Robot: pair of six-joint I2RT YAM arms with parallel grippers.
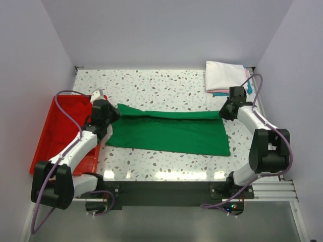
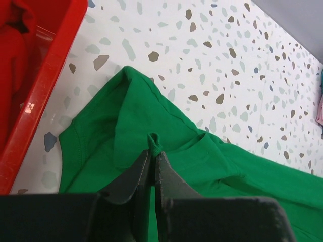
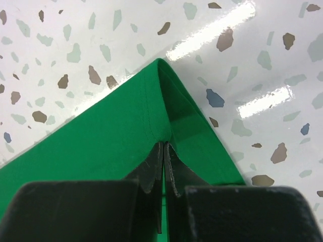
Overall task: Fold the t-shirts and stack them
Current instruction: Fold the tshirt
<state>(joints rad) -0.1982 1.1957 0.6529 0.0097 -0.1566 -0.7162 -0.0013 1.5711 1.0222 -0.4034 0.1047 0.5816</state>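
A bright green t-shirt [image 1: 169, 132] lies stretched across the middle of the table, its far edge folded over. My left gripper [image 1: 113, 113] is shut on the shirt's far left edge; the left wrist view shows a pinch of green cloth [image 2: 155, 143] between the black fingertips. My right gripper [image 1: 222, 114] is shut on the shirt's far right corner, seen in the right wrist view [image 3: 164, 146] as a raised fold of green cloth [image 3: 126, 126]. A stack of folded shirts, white [image 1: 224, 75] on top with pink and light blue edges showing, lies at the far right corner.
A red plastic tray [image 1: 55, 136] holding red cloth [image 2: 12, 55] stands along the left edge, close to my left arm. White walls close in the table on three sides. The speckled tabletop [image 1: 151, 85] shows behind the shirt.
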